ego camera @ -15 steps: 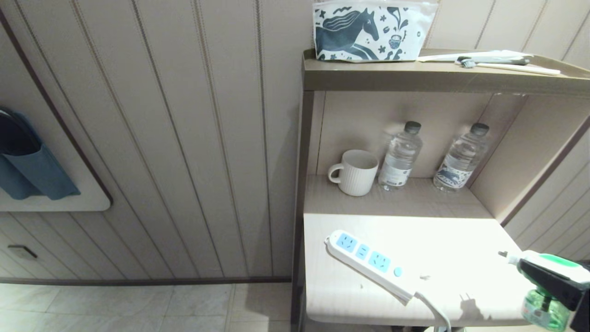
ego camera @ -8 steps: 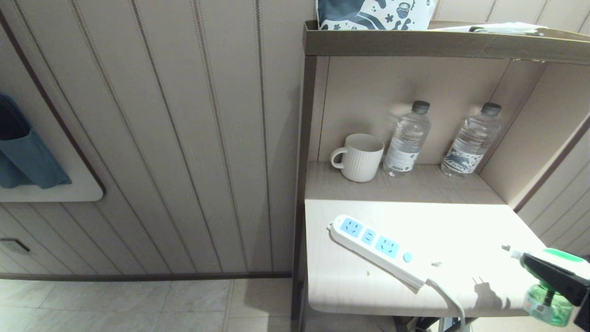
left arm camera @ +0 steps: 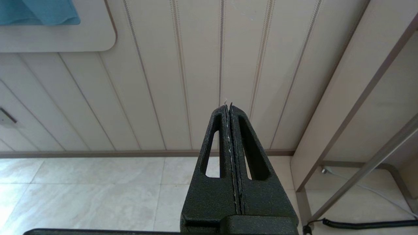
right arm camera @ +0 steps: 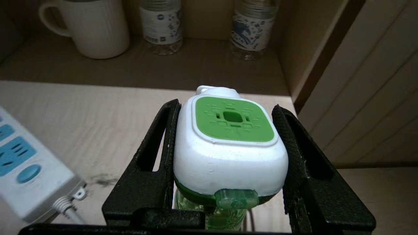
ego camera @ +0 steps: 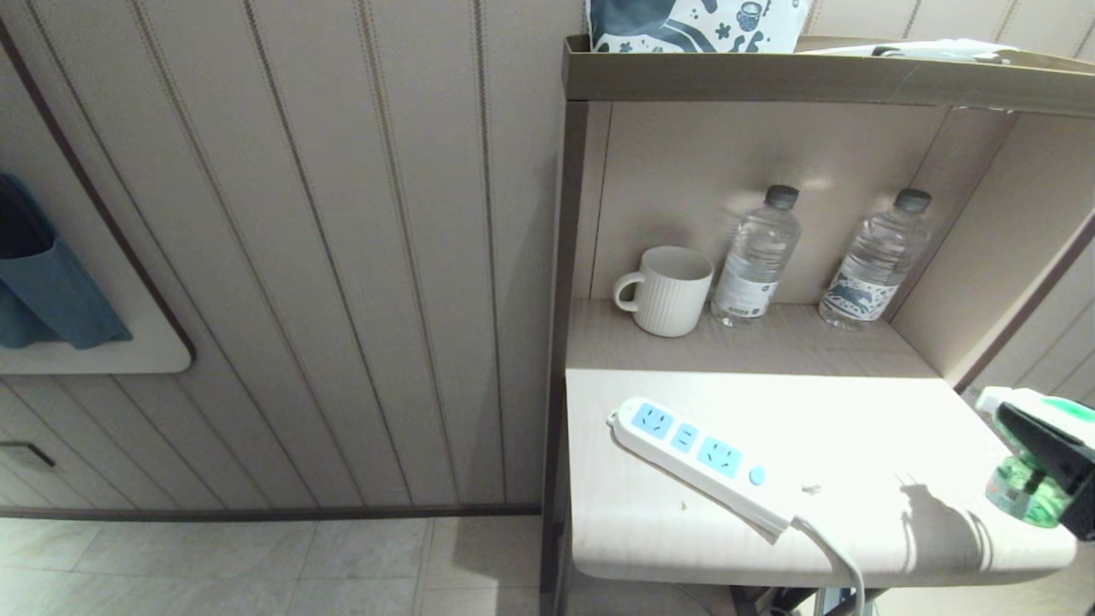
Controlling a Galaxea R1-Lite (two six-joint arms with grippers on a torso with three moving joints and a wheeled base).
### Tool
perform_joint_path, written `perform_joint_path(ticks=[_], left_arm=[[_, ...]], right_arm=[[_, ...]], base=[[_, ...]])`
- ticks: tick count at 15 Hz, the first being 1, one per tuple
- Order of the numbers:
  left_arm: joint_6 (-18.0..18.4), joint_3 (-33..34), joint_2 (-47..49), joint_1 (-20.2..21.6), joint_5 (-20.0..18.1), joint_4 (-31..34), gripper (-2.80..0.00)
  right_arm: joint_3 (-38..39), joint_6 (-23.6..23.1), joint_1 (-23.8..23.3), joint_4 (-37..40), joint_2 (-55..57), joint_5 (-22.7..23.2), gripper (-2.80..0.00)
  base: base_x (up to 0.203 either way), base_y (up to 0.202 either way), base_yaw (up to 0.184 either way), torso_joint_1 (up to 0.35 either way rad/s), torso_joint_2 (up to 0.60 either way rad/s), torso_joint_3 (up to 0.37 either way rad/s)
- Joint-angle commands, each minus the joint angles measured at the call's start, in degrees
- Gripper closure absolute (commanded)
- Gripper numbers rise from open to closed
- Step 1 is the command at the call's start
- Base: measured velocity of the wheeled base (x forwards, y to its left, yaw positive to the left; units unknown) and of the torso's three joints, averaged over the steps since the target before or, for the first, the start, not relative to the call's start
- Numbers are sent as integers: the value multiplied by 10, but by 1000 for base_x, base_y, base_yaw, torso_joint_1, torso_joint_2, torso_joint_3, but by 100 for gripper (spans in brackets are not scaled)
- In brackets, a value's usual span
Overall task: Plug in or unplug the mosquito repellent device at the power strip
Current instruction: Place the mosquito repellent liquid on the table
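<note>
While its two black fingers press against the white flanks of the mosquito repellent device (right arm camera: 230, 143), the right gripper (right arm camera: 228, 111) stands about half spread, clamped on that small white-bodied vaporizer with its bright green square top panel and the clear greenish liquid bottle hanging beneath. In the head view this right gripper (ego camera: 1056, 458) sits at the far right rim of the pale wooden tabletop (ego camera: 855, 428), carrying the device (ego camera: 1022, 449) above the right-hand front corner; a dark shadow of the load falls on the wood just to its left. The power strip (ego camera: 697, 462), a long flat white plastic bar with three light-blue socket faces and a round light-blue button, lies slantwise on the front left part of the table, well apart from the device, with its white cord (ego camera: 834, 560) dropping over the front edge. Between strip and device the wood is bare apart from a few small specks. At the back, under the brown upper shelf (ego camera: 821, 77), a ribbed white ceramic mug (ego camera: 667, 291) and two clear plastic water bottles with dark caps (ego camera: 757, 257) (ego camera: 877, 261) stand along the rear wall of the niche. The left gripper (left arm camera: 230, 109) hangs low beside the table's leg, facing the panelled wall over the tiled floor (left arm camera: 81, 192), its dark fingers pressed flat together on nothing.
</note>
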Motion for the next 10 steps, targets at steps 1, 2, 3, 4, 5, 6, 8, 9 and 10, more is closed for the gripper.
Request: perform_joint_path(ticks=[1,2,3,4,5,6,8,9,10], left_arm=[[0,0,1,0,0,0,0],[0,0,1,0,0,0,0],[0,0,1,0,0,0,0],[0,0,1,0,0,0,0],[0,0,1,0,0,0,0],[0,0,1,0,0,0,0],[0,0,1,0,0,0,0],[0,0,1,0,0,0,0],[0,0,1,0,0,0,0]], right_arm=[[47,-6,-47,-171,109,-3,0],[59,-8,-57,-213,138,-7,0],[71,-9,-65,-253,160,-12,0],[77,-10,-68,-282,181,-16,0],[76,-11,-69,-299,198,-18,0],[74,-11,-70,-317,219,-22,0],[71,-15,-69,-376,268,-40,0],[73,-23,-68,-414,294,-55,0],[76,-33,-65,-449,328,-75,0]], base=[[0,0,0,0,0,0],[0,0,0,0,0,0],[0,0,0,0,0,0],[0,0,0,0,0,0],[0,0,0,0,0,0],[0,0,0,0,0,0],[0,0,0,0,0,0],[0,0,0,0,0,0],[0,0,0,0,0,0]])
